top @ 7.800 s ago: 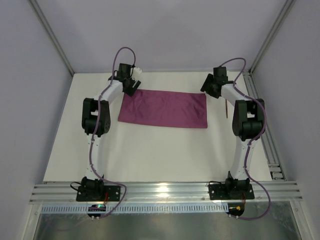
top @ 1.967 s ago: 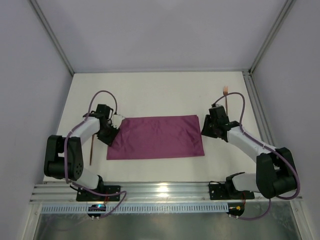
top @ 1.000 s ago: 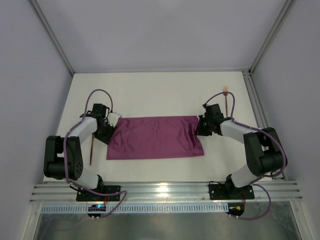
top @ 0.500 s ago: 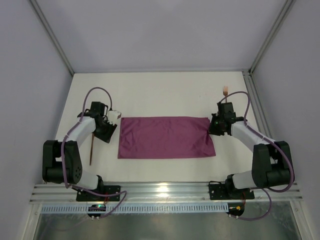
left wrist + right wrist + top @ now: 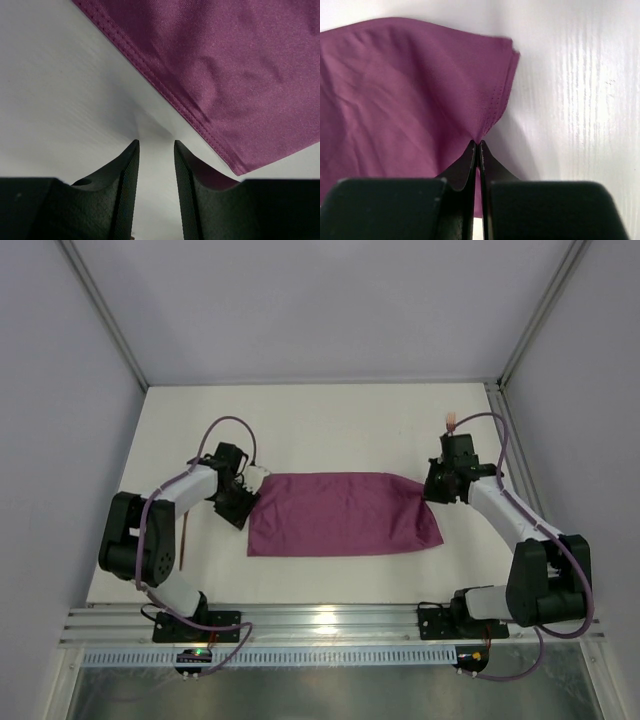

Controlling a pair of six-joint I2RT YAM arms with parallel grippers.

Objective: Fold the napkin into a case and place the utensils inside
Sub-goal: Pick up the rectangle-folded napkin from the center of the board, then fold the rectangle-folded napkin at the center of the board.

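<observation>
The napkin (image 5: 340, 515) lies mid-table, long axis 9 to 3 o'clock. The right gripper (image 5: 430, 492) pinches its 3 o'clock edge; the left gripper (image 5: 243, 510), jaws apart and empty, sits just beside the 9 o'clock edge.

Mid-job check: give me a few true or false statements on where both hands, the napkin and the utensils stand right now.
1. The right hand is shut, pinching the napkin at its edge. True.
2. The left hand is clamped on the cloth. False: its jaws stand apart over bare table, with the napkin's hem just beside them.
3. The napkin lies on the table as a folded rectangle between the two hands. True.
4. Both utensils lie on the napkin. False: the fork lies on the table beyond the right hand, and the second utensil lies left of the napkin; both are off the cloth.
</observation>
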